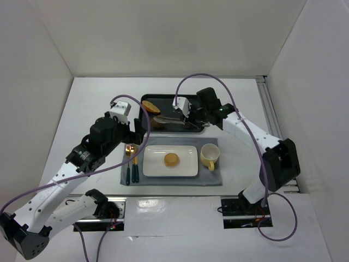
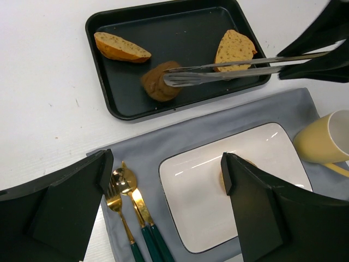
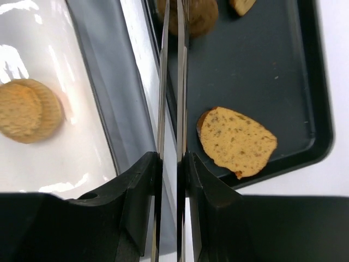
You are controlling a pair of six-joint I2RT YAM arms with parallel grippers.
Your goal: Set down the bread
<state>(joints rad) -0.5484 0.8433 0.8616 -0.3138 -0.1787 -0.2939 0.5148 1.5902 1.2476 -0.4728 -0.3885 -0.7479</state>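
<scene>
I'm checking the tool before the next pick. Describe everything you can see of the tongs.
The tongs are slim, shiny metal: two long flat arms squeezed almost parallel. The right gripper clamps their rear end between its fingers. They reach across the black tray, tips at the round brown bun; whether they pinch it is unclear.

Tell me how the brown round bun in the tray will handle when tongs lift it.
The brown bun looks small and domed, so probably light but apt to roll off the thin, smooth tongs. As bread, it may dent or crumble under a hard squeeze. The tray looks slick, so a push likely slides it.
</scene>
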